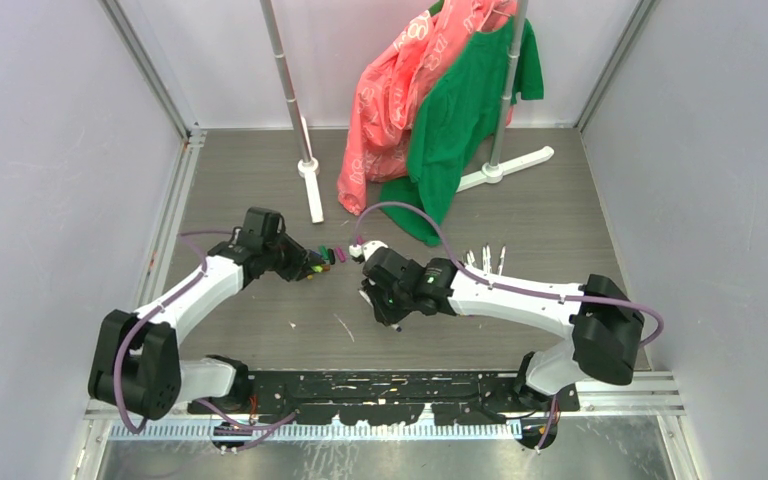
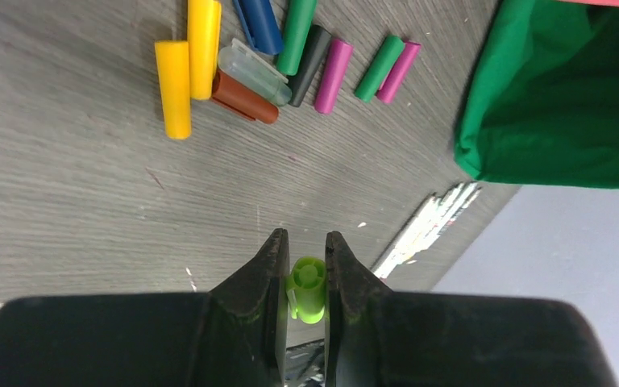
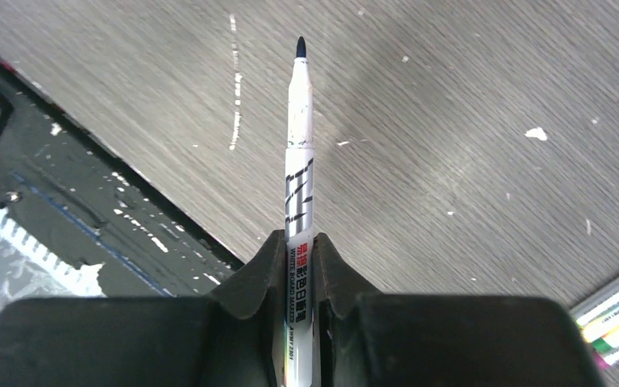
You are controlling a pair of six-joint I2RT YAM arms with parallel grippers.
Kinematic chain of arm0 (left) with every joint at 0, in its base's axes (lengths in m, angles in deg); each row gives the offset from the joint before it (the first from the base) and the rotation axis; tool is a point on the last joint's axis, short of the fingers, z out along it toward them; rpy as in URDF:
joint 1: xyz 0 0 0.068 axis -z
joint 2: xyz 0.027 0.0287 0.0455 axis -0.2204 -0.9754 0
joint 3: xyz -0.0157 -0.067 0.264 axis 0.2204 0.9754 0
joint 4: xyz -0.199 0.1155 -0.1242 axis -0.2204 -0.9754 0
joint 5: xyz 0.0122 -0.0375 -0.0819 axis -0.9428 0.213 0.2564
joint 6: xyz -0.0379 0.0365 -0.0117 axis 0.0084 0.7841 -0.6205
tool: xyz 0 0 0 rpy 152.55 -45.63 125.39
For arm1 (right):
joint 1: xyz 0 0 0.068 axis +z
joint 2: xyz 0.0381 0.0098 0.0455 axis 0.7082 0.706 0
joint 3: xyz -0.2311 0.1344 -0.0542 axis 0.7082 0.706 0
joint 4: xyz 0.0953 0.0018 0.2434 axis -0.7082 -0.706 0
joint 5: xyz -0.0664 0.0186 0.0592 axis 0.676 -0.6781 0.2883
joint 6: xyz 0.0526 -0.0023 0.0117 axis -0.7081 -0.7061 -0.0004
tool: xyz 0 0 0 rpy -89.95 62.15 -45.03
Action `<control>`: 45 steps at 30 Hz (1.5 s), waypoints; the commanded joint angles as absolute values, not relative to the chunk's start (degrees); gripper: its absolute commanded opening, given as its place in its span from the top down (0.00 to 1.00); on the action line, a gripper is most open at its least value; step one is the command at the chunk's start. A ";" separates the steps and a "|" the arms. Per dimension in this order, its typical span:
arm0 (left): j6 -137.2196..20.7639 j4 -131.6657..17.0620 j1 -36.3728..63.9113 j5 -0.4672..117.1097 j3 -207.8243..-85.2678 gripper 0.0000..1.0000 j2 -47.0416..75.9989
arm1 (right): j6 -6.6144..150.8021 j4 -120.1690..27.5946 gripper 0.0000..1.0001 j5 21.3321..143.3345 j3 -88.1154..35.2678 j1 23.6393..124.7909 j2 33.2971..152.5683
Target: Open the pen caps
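Note:
My left gripper (image 2: 302, 242) is shut on a light green pen cap (image 2: 307, 286), held just above the table. Beyond it lie several loose pen caps: two yellow (image 2: 174, 89), a brown (image 2: 243, 97), a clear (image 2: 251, 71), a blue (image 2: 259, 24), a black, two green (image 2: 297, 36) and two magenta (image 2: 333, 75). From above they show as a small row (image 1: 332, 255) beside my left gripper (image 1: 310, 268). My right gripper (image 3: 299, 238) is shut on a white pen (image 3: 299, 161) whose dark tip is bare. It points away from the jaws over the table. My right gripper (image 1: 382, 303) hangs right of the caps.
Several pens (image 1: 485, 260) lie on the table behind the right arm; their ends show in the right wrist view (image 3: 616, 318). A clothes rack with grey poles (image 1: 290, 90) holds a pink garment (image 1: 390, 100) and a green garment (image 1: 460, 120) at the back. The black base rail (image 1: 400, 385) runs along the near edge.

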State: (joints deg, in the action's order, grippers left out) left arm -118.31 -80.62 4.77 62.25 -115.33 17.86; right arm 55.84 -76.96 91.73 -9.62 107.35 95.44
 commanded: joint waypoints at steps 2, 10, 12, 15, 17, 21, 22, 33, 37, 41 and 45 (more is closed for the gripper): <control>-109.56 -81.42 5.11 61.43 -120.05 1.00 14.60 | 53.21 -77.73 0.99 102.58 -9.12 107.49 93.61; -100.55 -85.93 9.10 58.17 -122.40 1.00 10.51 | 47.43 -82.06 0.99 117.02 -9.82 105.90 99.94; -98.97 -87.47 10.53 56.48 -123.67 1.00 8.94 | 45.90 -82.52 0.99 118.01 -9.01 104.40 100.06; -97.84 -88.79 12.48 54.09 -125.08 1.00 7.18 | 44.68 -83.00 0.99 118.37 -7.69 101.63 99.94; -97.80 -88.80 13.43 53.35 -125.68 1.00 6.04 | 44.45 -82.96 0.99 118.07 -6.61 99.97 99.73; -97.96 -89.25 14.43 52.03 -126.63 1.00 3.75 | 44.55 -82.99 0.95 116.43 -5.54 96.97 99.91; -98.05 -89.24 14.57 51.92 -126.81 1.00 3.27 | 44.59 -83.01 0.94 116.09 -5.35 96.42 100.15; -98.89 -89.79 14.96 50.50 -127.86 0.90 -0.67 | 44.20 -83.05 0.86 116.17 -2.68 92.91 102.69; -99.10 -90.08 14.96 50.50 -128.69 0.83 -1.79 | 44.33 -82.57 0.80 115.50 -1.90 91.71 103.14; -99.53 -90.37 14.93 48.74 -129.23 0.70 -2.03 | 44.69 -82.81 0.70 115.11 -2.48 90.91 103.95; -99.85 -90.98 15.00 48.49 -129.95 0.65 -2.20 | 45.11 -83.35 0.64 114.43 -3.16 90.49 104.90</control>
